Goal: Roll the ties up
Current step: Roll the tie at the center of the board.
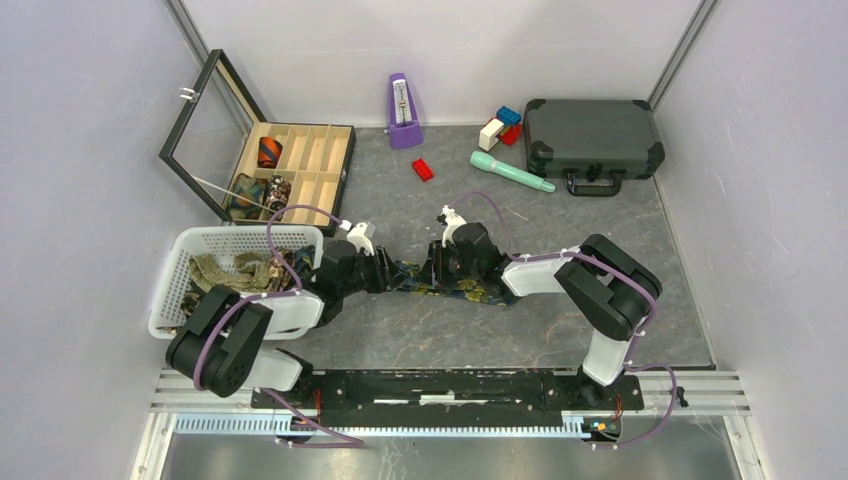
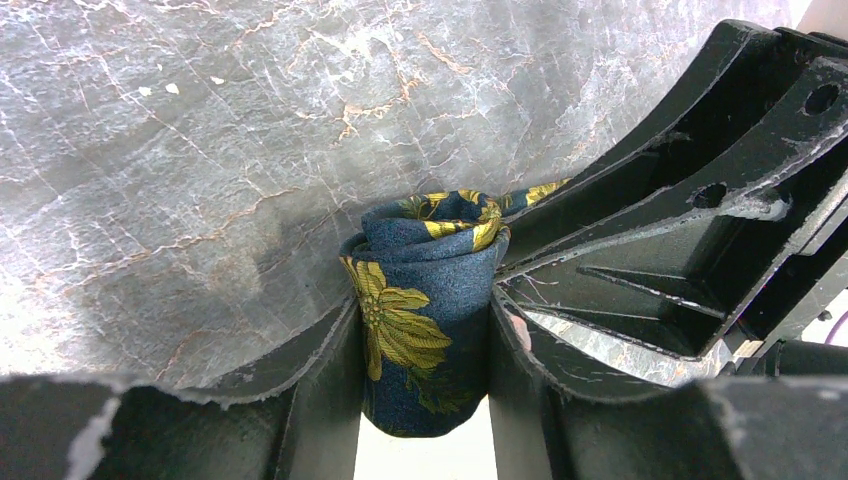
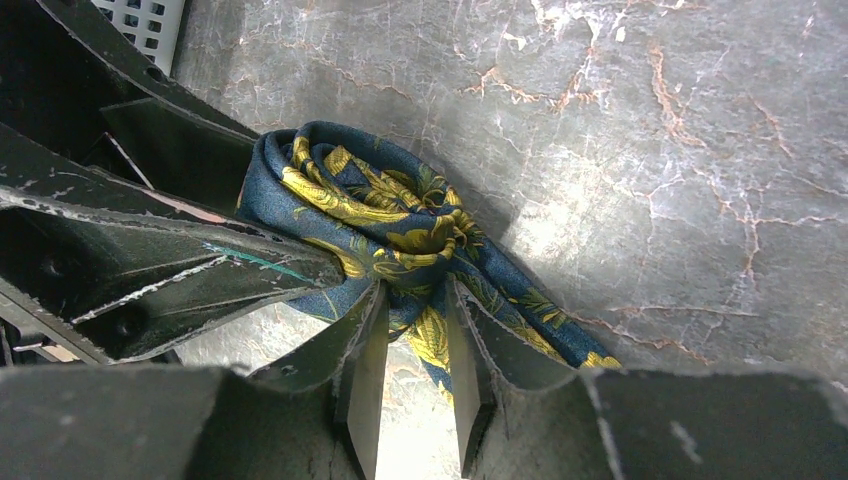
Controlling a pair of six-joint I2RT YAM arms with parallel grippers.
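Left wrist: left gripper [image 2: 422,340] is clasping the soft, likely slippery tie [image 2: 425,300] by its coil; right gripper [image 3: 415,300] is pinching its folds.

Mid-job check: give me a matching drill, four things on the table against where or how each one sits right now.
Things:
1. navy tie
2. white basket
3. wooden box
4. dark case

States:
A. shut, far right
B. partly rolled, mid-table
C. lid open, far left
D. holds loose ties, near left

Pairs: 1-B, 2-D, 3-C, 4-A
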